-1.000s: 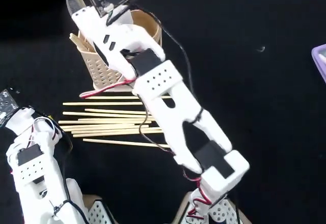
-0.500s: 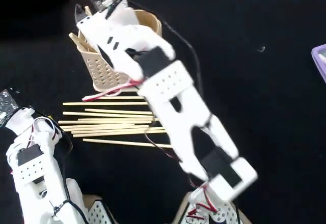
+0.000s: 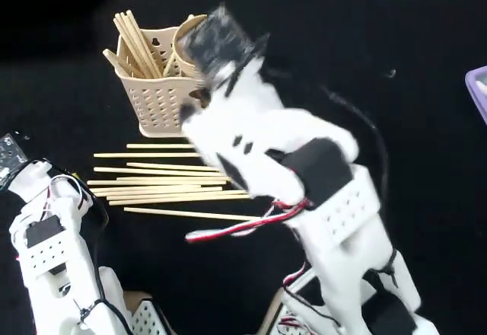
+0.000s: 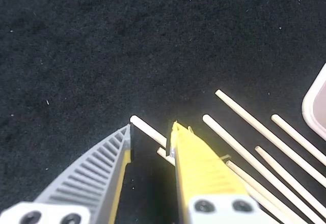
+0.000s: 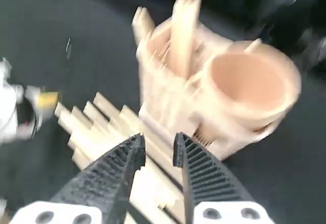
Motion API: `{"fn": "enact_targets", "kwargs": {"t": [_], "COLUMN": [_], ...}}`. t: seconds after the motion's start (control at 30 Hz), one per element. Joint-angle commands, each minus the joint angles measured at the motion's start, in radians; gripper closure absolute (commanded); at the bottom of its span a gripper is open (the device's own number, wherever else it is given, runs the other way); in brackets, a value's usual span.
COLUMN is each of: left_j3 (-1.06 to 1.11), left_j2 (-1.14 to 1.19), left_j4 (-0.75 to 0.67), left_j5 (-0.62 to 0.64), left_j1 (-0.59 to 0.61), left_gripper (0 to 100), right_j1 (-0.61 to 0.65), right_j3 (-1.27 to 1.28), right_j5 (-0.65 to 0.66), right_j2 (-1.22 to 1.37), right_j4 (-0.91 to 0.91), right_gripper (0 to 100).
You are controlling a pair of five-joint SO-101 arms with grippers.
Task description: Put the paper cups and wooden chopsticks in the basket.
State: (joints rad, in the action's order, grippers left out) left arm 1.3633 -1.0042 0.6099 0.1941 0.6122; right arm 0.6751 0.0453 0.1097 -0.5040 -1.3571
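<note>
A beige basket (image 3: 152, 103) stands at the far left of the black table, with a paper cup (image 3: 183, 46) and several wooden chopsticks (image 3: 137, 42) upright inside it. More chopsticks (image 3: 160, 183) lie flat just in front of it. My right arm (image 3: 304, 175) is blurred mid-table. My right gripper (image 5: 159, 136) hangs open and empty, close in front of the basket (image 5: 173, 107) and the cup (image 5: 249, 81). My left gripper (image 4: 151, 127) is open and low over the table, with the end of one chopstick (image 4: 145, 128) lying between its fingers.
A purple container's edge (image 3: 478, 87) shows at the table's right side. My left arm (image 3: 46, 228) stands at the near left, and both arm bases are at the near edge. Bare black table lies to the right of the basket.
My right arm has swung back from over the basket toward the near side, leaving the chopsticks it carried standing in the basket. My left arm has not moved.
</note>
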Motion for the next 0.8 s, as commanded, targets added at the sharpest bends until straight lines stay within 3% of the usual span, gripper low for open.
{"fn": "enact_targets", "kwargs": {"t": [0.0, 0.13, 0.23, 0.5, 0.77], "left_j3": [-0.008, -0.008, -0.008, -0.008, -0.008], "left_j2": [-0.018, -0.018, -0.018, -0.018, -0.018], "left_j4": [-0.017, -0.017, -0.017, -0.017, -0.017], "left_j5": [0.003, 0.003, 0.003, 0.003, 0.003], "left_j1": [-0.001, -0.001, -0.001, -0.001, -0.001], "left_gripper": [86, 86, 86, 86, 86], "right_j1": [0.074, 0.126, 0.141, 0.155, 0.224], "right_j3": [0.323, 0.651, 0.745, 0.556, 0.489], "right_j5": [0.048, 0.1, 0.112, 0.255, 0.302], "right_j2": [-0.028, 0.033, 0.128, 0.483, 0.567], "right_j4": [0.11, 0.43, 0.583, 0.502, 0.431], "right_gripper": [89.5, 89.5, 89.4, 75.6, 75.1]}}
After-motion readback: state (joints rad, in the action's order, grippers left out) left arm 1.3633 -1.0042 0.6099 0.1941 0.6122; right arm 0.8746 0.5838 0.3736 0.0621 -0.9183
